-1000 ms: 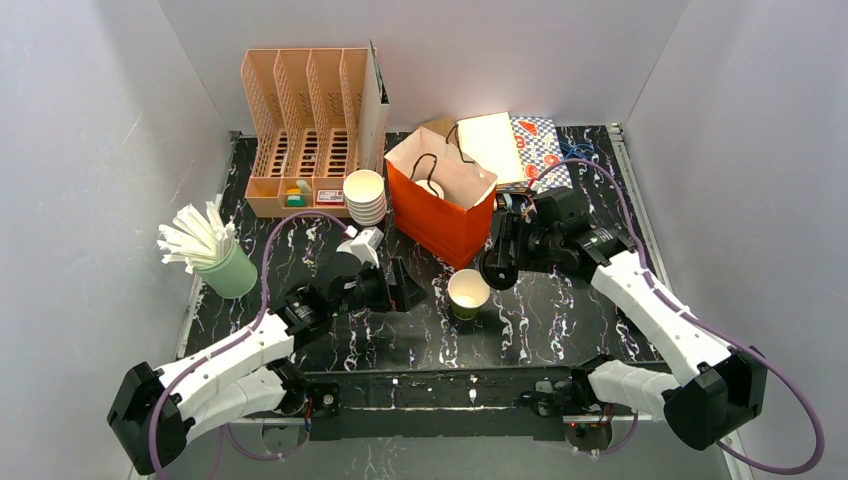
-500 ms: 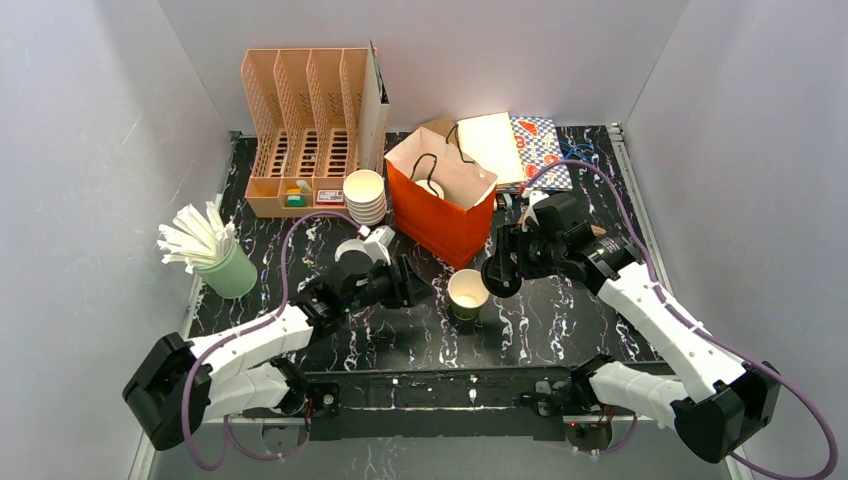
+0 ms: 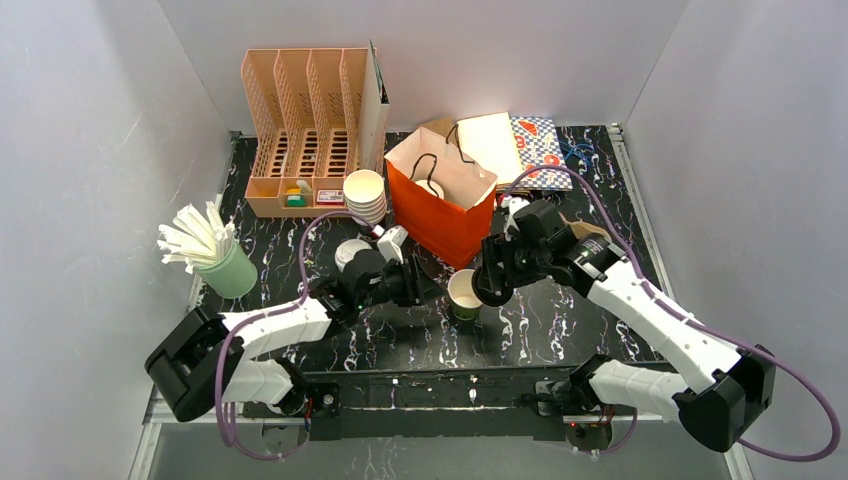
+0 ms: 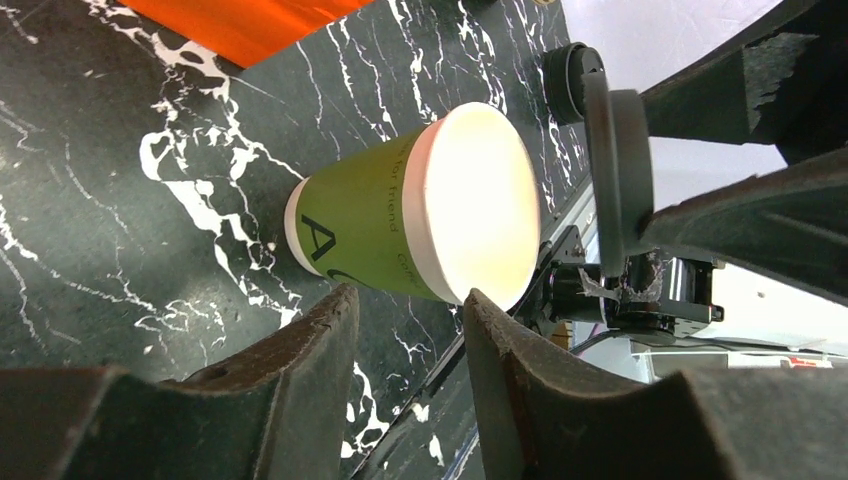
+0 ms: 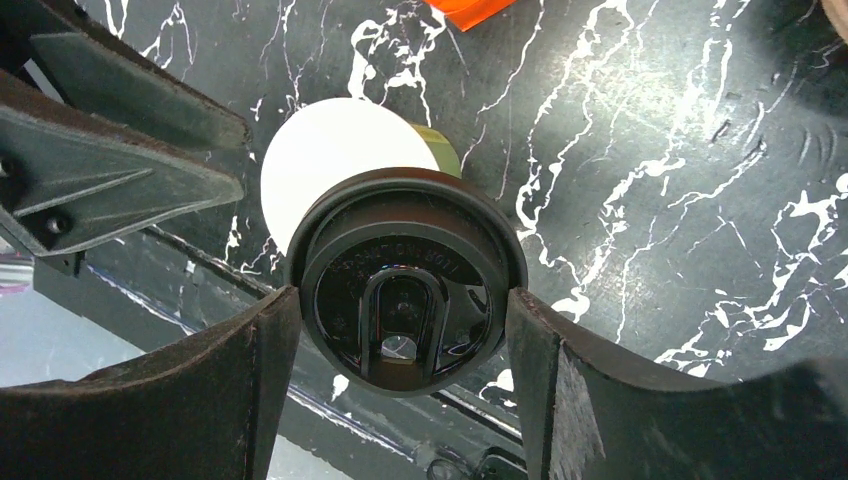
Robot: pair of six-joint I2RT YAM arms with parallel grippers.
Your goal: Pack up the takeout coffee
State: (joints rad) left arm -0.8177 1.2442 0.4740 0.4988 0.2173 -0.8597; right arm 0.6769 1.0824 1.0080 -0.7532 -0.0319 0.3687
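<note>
Just now the left tool (image 4: 405, 300) had slid in beside the green cup (image 3: 466, 293), its fingers drawn closer yet apart, gripping nothing. The cup stood upright on the counter (image 3: 560, 320) before the orange bag (image 3: 440, 225), long axis vertical, open mouth up, unlidded. The right tool (image 5: 400, 300) had brought the black lid (image 5: 405, 265), pinched level, partly above the mouth; capping seemed next.

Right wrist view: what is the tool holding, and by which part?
The right tool pinches the round black plastic lid by opposite sides of its rim.
</note>
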